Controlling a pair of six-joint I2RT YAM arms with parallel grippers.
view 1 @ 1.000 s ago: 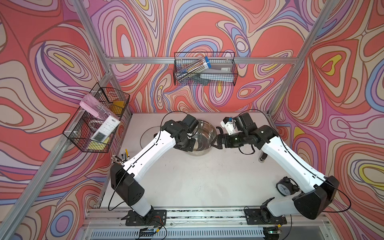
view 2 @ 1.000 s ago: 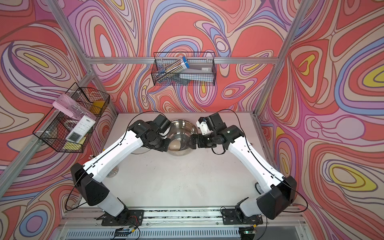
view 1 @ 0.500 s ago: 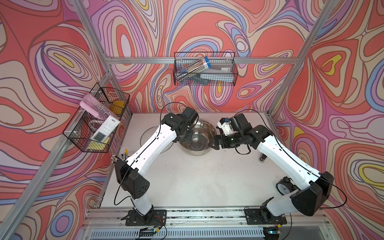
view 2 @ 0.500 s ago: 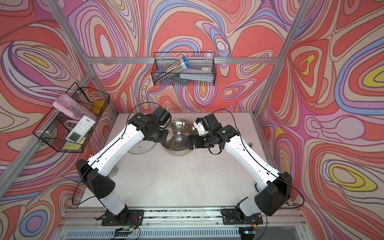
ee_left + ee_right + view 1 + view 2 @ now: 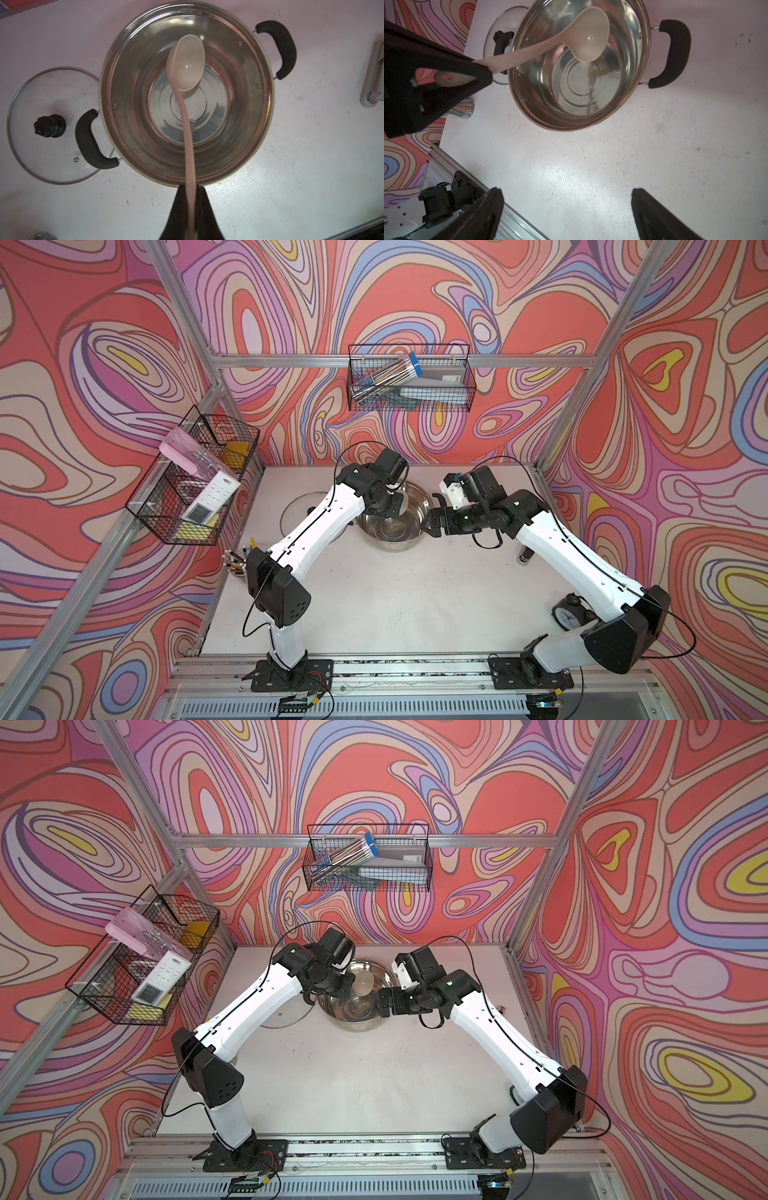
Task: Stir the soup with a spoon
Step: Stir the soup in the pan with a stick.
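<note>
Firmly, the left pincer (image 5: 190, 188) is clamped on the slim handle of the long cream-beige plastic spoon (image 5: 186, 66), whose deep bowl hangs beyond it over the round stainless-steel pot (image 5: 249, 116); the right pincer (image 5: 566, 190) gapes wide nearby.

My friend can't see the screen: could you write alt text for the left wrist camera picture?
The left gripper grips a cream spoon by its handle, its bowl over an open steel pot. A glass lid lies beside the pot on the table.

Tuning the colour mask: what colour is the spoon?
Plain cream-beige, no pattern. The spoon shows best in the left wrist view.
</note>
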